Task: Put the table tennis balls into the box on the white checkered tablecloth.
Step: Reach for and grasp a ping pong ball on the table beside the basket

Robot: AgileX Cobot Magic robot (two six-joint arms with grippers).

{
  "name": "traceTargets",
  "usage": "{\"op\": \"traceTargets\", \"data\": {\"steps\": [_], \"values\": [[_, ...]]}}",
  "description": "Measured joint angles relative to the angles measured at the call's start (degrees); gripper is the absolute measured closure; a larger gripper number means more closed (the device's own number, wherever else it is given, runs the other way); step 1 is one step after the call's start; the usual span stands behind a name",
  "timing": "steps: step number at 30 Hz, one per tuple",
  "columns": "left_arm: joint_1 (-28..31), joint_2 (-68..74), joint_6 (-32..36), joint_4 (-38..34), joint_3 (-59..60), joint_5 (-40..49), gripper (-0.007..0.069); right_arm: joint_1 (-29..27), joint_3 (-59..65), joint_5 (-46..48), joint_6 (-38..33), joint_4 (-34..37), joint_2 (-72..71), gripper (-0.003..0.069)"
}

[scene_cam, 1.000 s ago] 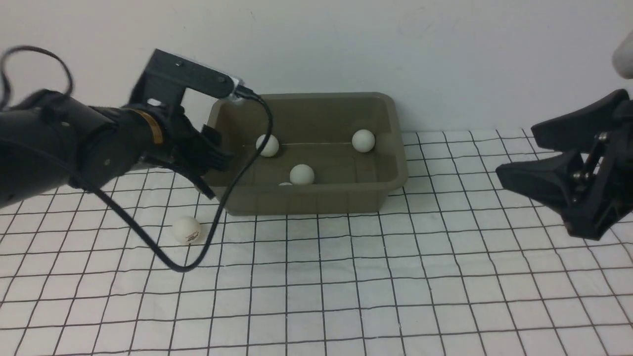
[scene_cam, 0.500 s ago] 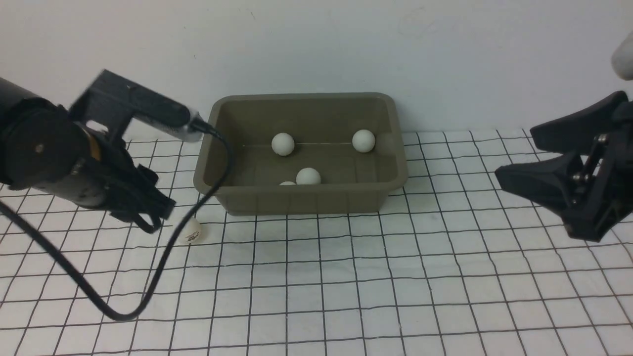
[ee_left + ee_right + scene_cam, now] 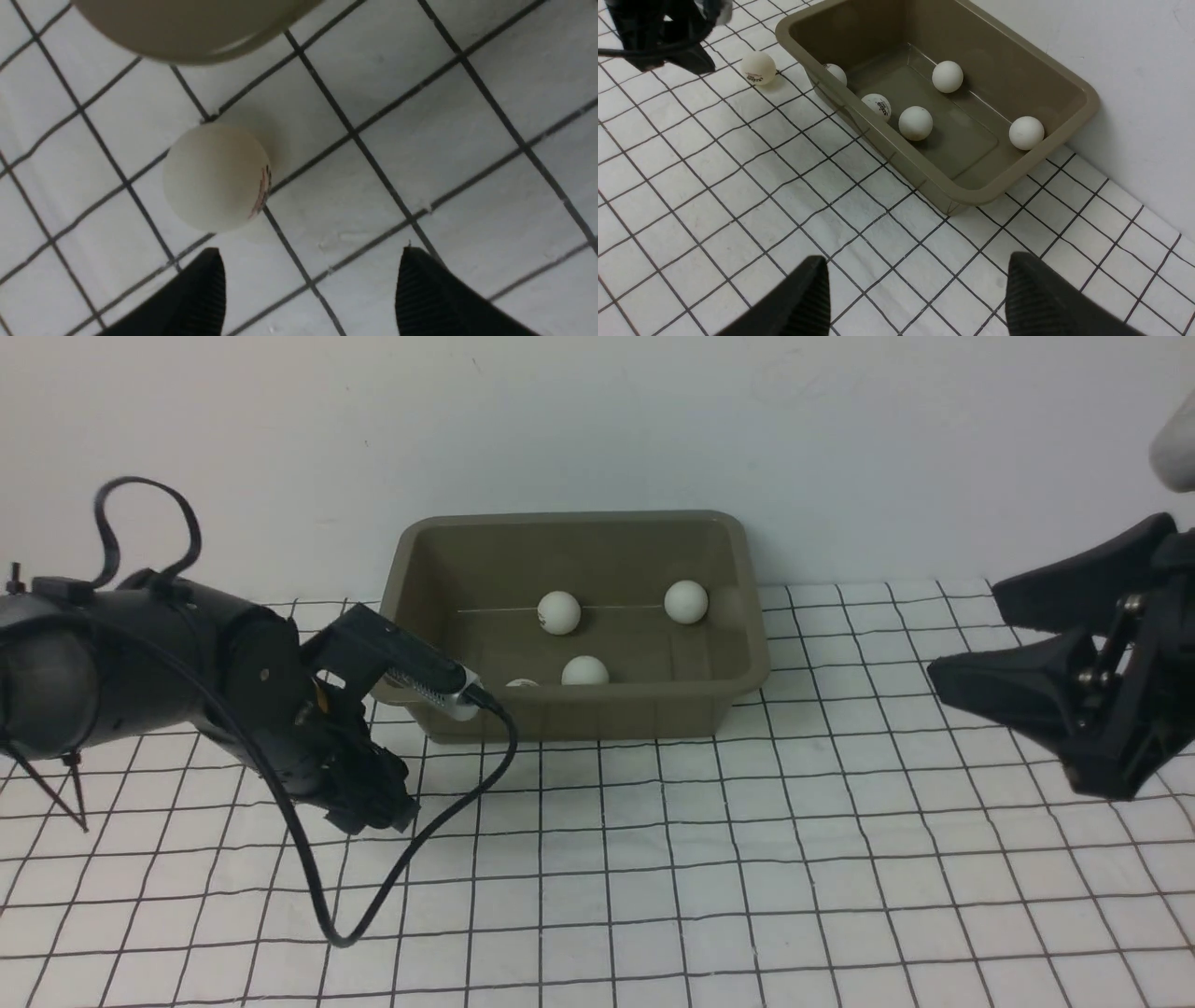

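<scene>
The olive-grey box (image 3: 738, 658) stands at the back of the white checkered tablecloth (image 3: 747, 859) with several table tennis balls inside, such as one (image 3: 558, 612) near its back wall. One more ball (image 3: 217, 177) with a red logo lies on the cloth by the box's front left corner (image 3: 187, 28). My left gripper (image 3: 310, 256) is open, low over the cloth, and the ball sits just beyond its fingertips, nearer one finger. In the front view my left arm (image 3: 233, 700) hides that ball. My right gripper (image 3: 915, 275) hangs open and empty at the right.
A black cable (image 3: 373, 896) loops from the left wrist down onto the cloth. A white wall (image 3: 597, 420) rises right behind the box. Open cloth stretches in front of the box and between the arms.
My left arm swung from the box's left rim down to the cloth at its front left, now covering the loose ball in the front view. Balls in the box rolled slightly. The right arm stayed put.
</scene>
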Motion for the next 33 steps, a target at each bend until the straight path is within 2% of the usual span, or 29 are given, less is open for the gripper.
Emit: {"op": "traceTargets", "data": {"steps": [7,14,22,33], "values": [[0.00,1.30,-0.73,0.62,0.00,-6.96,0.0174,0.00,0.00,0.66,-0.07,0.70,0.00,0.0197],[1.32,1.35,-1.10,2.98,0.00,-6.06,0.0174,0.00,0.00,0.85,-0.20,0.74,0.00,0.0197],[4.36,2.51,-1.49,4.48,0.00,-10.68,0.0174,0.00,0.00,0.89,-0.43,0.80,0.00,0.0197],[4.49,7.14,-1.49,4.48,0.00,-13.57,0.0174,0.00,0.00,0.84,-3.02,3.14,0.00,0.0197]]}}
